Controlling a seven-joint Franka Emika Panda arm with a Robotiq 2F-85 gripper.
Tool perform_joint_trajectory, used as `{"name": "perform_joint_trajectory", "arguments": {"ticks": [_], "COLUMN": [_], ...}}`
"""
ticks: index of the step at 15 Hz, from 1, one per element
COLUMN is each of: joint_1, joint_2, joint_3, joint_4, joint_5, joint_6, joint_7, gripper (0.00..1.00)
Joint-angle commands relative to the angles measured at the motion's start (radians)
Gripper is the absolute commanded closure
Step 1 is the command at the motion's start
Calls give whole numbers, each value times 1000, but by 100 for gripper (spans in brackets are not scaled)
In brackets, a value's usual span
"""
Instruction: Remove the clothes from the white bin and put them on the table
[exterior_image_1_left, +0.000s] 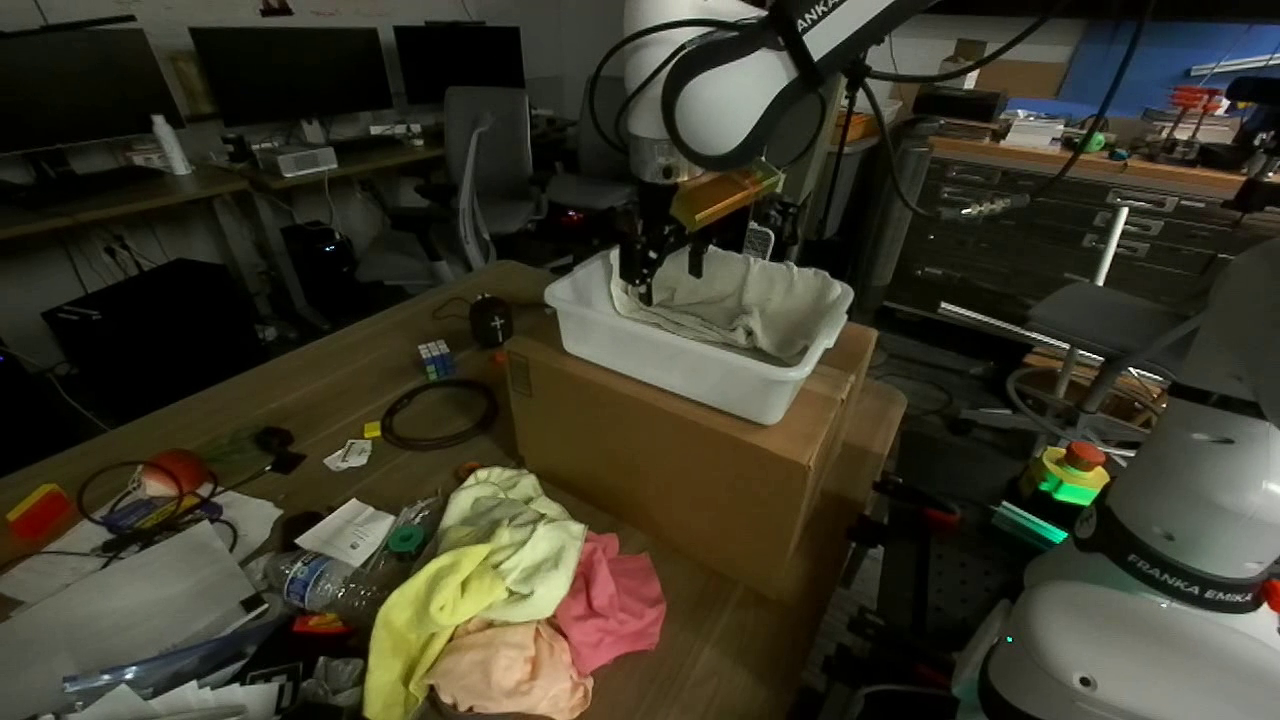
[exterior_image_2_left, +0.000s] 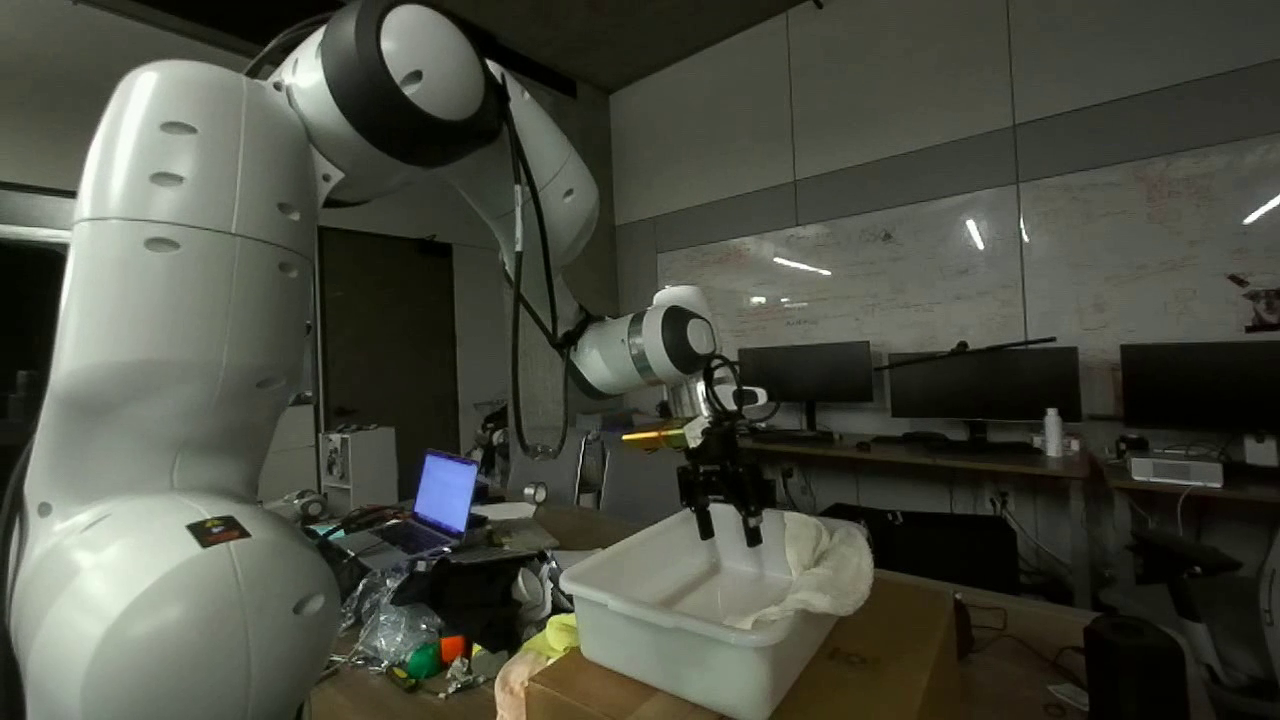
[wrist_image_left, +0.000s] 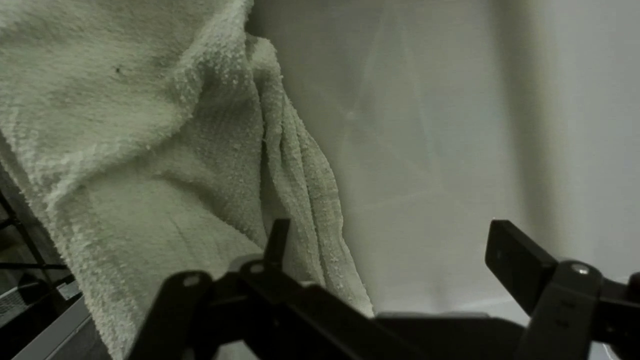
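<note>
Over the white tub, our end effector hangs spread wide, holding nothing; we should shift down and sideways to the cream terry cloth draped over the tub's long edge farther from the garment heap.

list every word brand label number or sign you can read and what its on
"FRANKA EMIKA": dark band on white robot body
"ANKA", letters before unclear: raised arm
White cross mark: round black object
Too small or blurred: bottle label, card, note, box marking, robot sticker, whiteboard writing
</note>
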Motion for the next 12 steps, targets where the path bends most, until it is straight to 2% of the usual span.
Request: {"name": "perform_joint_trajectory", "arguments": {"ticks": [1,6,12], "joint_1": [10,27,56], "joint_2": [28,68,103], "joint_3": [-20,-48,-87], "joint_4": [4,6,2], "joint_5": [-28,-132,-317], "joint_6": [77,125,140], "joint_7": [42,145,382], "gripper": [0,0,0]}}
